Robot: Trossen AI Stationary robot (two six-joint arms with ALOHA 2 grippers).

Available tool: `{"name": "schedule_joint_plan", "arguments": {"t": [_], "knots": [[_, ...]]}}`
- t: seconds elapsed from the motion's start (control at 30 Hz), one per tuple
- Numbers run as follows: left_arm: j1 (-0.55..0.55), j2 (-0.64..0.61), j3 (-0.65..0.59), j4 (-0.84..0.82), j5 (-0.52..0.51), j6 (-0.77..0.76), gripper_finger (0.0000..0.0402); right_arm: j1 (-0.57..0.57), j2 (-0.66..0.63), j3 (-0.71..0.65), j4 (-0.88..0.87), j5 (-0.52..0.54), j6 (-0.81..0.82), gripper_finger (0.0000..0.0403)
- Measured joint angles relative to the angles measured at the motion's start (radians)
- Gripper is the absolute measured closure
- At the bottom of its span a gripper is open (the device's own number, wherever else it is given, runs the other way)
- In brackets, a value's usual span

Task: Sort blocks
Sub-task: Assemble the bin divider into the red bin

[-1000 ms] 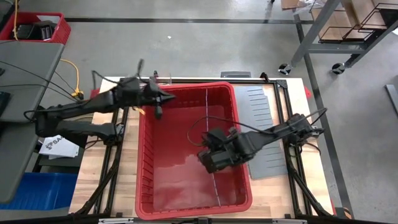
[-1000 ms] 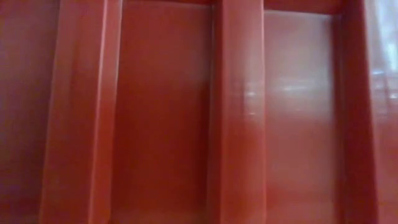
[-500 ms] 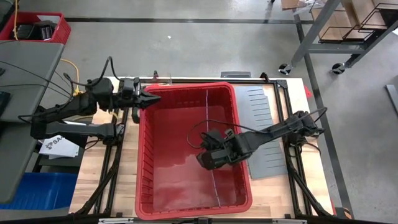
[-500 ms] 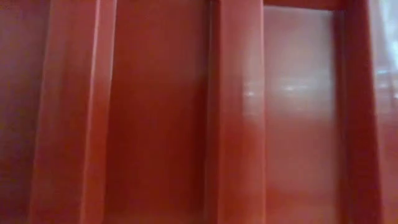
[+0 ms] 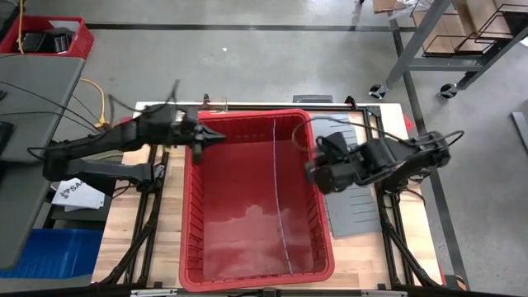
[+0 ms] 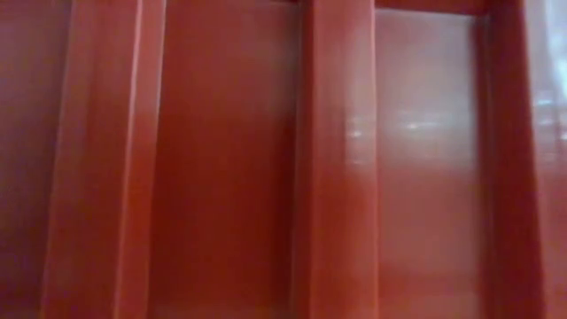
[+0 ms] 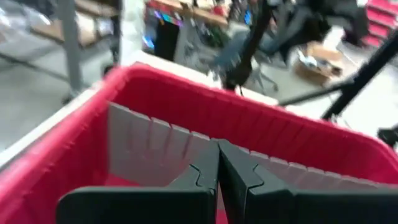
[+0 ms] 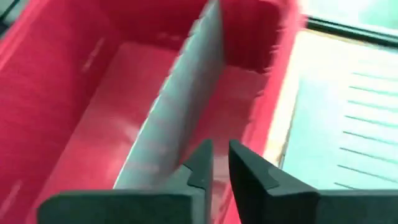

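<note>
No blocks show in any view. A large red bin [image 5: 188, 216] fills the middle of the table, and a thin grey divider [image 5: 279, 198] stands upright inside it, running near to far. My left gripper [image 5: 216, 140] is shut with nothing in it, and hovers just inside the bin's far left corner, pointing across the bin [image 7: 186, 87] at the divider [image 7: 155, 143]. My right gripper [image 5: 309, 172] hangs over the bin's right rim. Its fingers [image 8: 205, 158] stand a little apart with nothing between them, above the divider [image 8: 186, 93] and the right wall.
Flat grey slotted sheets [image 5: 351, 191] lie on the wooden table to the right of the bin, under my right arm; they also show in the right wrist view [image 8: 348, 112]. The bin's red wall [image 6: 337, 159] fills the low view. Black frame rails run along the table's sides.
My right gripper has risen out of the bin from beside the divider and gone toward the table's right and far edges; it is now above the right rim. The divider has stayed upright in the bin.
</note>
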Motion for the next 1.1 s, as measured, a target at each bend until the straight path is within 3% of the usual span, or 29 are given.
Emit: {"name": "schedule_joint_plan", "arguments": {"t": [0.13,0.23,0.37,0.5,0.63,0.7,0.9,1.1], "knots": [[0.051,0.132,0.032,-0.007,0.108,-0.008,0.0402,-0.117,-0.067,-0.148,0.011,0.006,0.111,0.0332],[0.075,0.211,0.087,-0.003,0.134,0.012,0.0396,-0.239,-0.13,-0.275,0.006,0.005,0.189,0.0306],[0.093,0.297,0.191,-0.003,0.172,0.09,0.0366,-0.424,-0.227,-0.436,0.027,-0.073,0.151,0.0256],[0.103,0.381,0.313,0.005,0.188,0.146,0.0322,-0.645,-0.337,-0.595,0.105,-0.156,-0.036,0.0206],[0.119,0.486,0.422,0.037,0.183,0.111,0.0283,-0.877,-0.416,-0.785,0.361,-0.343,-0.347,0.0178],[0.128,0.539,0.471,0.056,0.181,0.066,0.0267,-0.997,-0.421,-0.877,0.48,-0.44,-0.475,0.0175],[0.141,0.648,0.581,0.06,0.099,-0.121,0.0237,-1.295,-0.383,-1.082,0.614,-0.552,-0.709,0.0176],[0.143,0.657,0.621,0.072,-0.026,-0.18,0.0233,-1.455,-0.336,-1.186,0.767,-0.659,-0.843,0.0176]]}}
